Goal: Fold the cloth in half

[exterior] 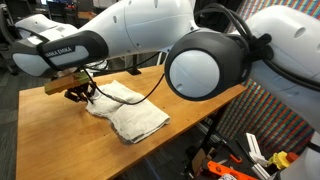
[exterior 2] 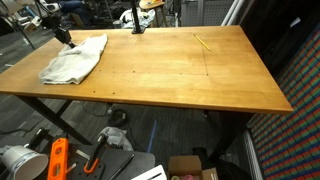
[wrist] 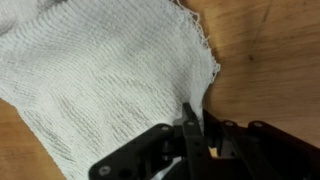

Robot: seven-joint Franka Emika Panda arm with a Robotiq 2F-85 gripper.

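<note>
Cloth edge sits pinched between the jaws: in the wrist view the two dark fingertips (wrist: 187,120) are drawn almost together at 6 o'clock, with a fold of white fabric caught between them. From that pinch the cloth (wrist: 100,70) fans out toward 10 o'clock and fills most of the view. It is a coarse, ribbed white weave with a frayed hem running down its 3 o'clock side. Bare wood of the counter (wrist: 270,60) shows beyond that hem, and again in a small patch at 8 o'clock.

In an exterior view the jaws are down at the cloth's 9 o'clock end, close to the wood. The cloth (exterior: 130,112) lies rumpled, spreading away toward 4 o'clock. The white arm (exterior: 130,30) reaches across from 3 o'clock, one big round joint sitting very near the camera, and a black cable (exterior: 140,92) droops over the fabric.

In an exterior view the cloth (exterior 2: 75,60) lies in the counter's 10 o'clock corner, a loose, roughly triangular heap, its upper end under the dark jaws. Most of the counter (exterior 2: 180,80) is well apart from it. A thin yellow stick (exterior 2: 202,42), perhaps a pencil, lies near the 1 o'clock edge. On a dark stand below, at 7 o'clock, is an orange tool (exterior 2: 57,160).
</note>
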